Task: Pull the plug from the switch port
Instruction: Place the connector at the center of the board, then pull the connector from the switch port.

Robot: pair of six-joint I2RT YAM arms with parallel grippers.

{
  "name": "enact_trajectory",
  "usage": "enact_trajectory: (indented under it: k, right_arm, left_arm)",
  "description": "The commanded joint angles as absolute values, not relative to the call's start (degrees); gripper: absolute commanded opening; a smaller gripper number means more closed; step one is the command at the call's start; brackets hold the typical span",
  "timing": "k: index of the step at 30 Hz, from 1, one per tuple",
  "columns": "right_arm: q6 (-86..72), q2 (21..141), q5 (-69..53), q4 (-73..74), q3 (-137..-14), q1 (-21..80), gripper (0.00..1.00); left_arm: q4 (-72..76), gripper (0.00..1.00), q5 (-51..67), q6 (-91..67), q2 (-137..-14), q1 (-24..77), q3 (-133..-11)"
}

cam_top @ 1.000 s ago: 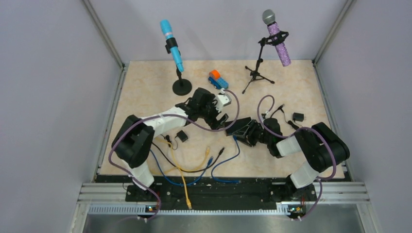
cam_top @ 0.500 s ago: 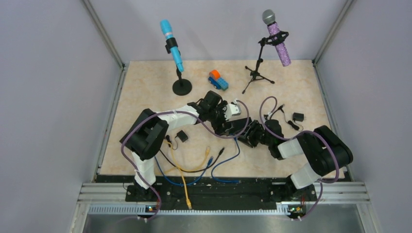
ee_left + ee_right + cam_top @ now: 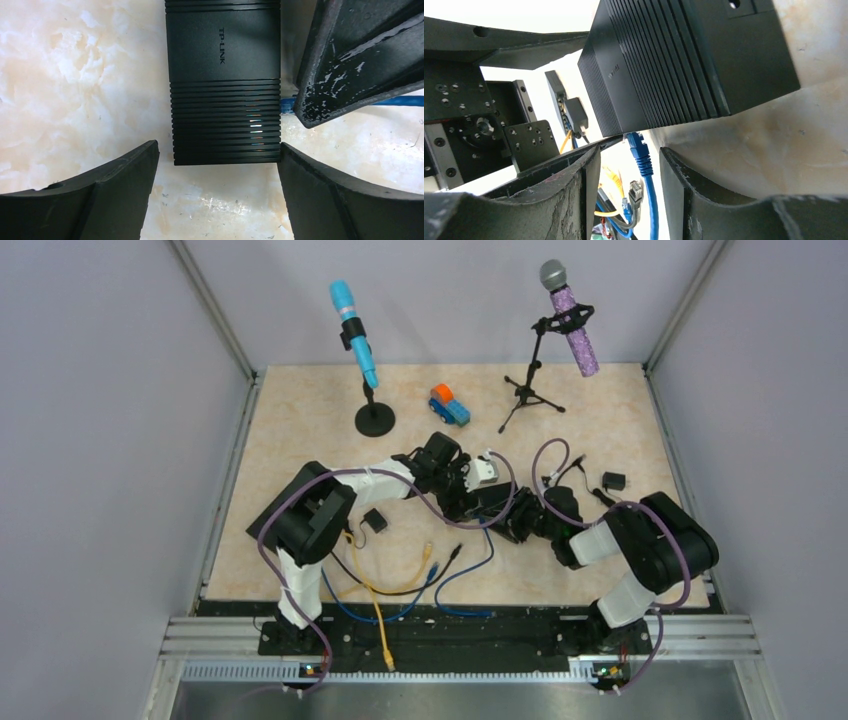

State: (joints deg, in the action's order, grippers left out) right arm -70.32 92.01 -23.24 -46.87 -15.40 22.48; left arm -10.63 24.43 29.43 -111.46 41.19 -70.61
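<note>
The black TP-LINK switch lies flat on the marbled table. A blue plug sits in its port, and the blue cable trails toward the near edge. My left gripper is open, with its fingers on either side of the switch's near end. The right-hand finger stands at the switch's corner, and a gap shows on the left. My right gripper is open around the blue plug, just below the switch, with a gap on both sides. In the top view both grippers meet at the switch.
A blue microphone on a round base and a purple one on a tripod stand at the back, with a toy truck between them. Small black adapters and loose yellow, black and blue cables lie nearby.
My left arm has swung right and brought its gripper onto the switch, and its jaws have narrowed slightly. The right gripper has stayed at the plug.
</note>
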Motion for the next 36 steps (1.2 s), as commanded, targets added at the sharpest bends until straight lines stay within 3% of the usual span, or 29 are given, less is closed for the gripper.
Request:
enact_trajectory:
  k: [1,6,13,17,19,23,36]
  right_arm:
    - [-69.47,93.47,-22.0,-45.17,-15.22,23.29,0.47]
    - [-70.31,94.77,-22.02,-46.13,-15.23,23.31,0.44]
    - [-72.32,98.33,-22.49,-50.77,-15.02,23.32,0.41]
    - [-74.99,100.76,-22.31,-55.82,-13.96,23.21,0.41]
    - [-76.39,101.35,-21.29,-58.49,-12.65,23.25,0.41]
    - [-77.68,100.39,-19.0,-60.38,-9.77,23.25,0.42]
    - [-76.98,99.65,-19.13,-56.69,-12.73,23.23,0.42]
  left_arm:
    - [-9.47,0.89,24.78,28.38,-113.14,41.31,-70.96]
    - [-10.45,0.79,24.69,27.79,-113.38,41.31,-70.39]
    - [-11.1,0.75,24.72,27.03,-113.09,41.69,-69.7]
    - [-9.97,0.86,24.4,27.12,-112.68,42.01,-69.2]
    - [-9.66,0.98,24.45,27.49,-112.59,42.01,-69.58]
    - [-8.86,0.99,25.82,28.16,-113.21,42.06,-70.85]
    - [-11.47,0.63,25.91,27.55,-114.8,42.1,-70.56]
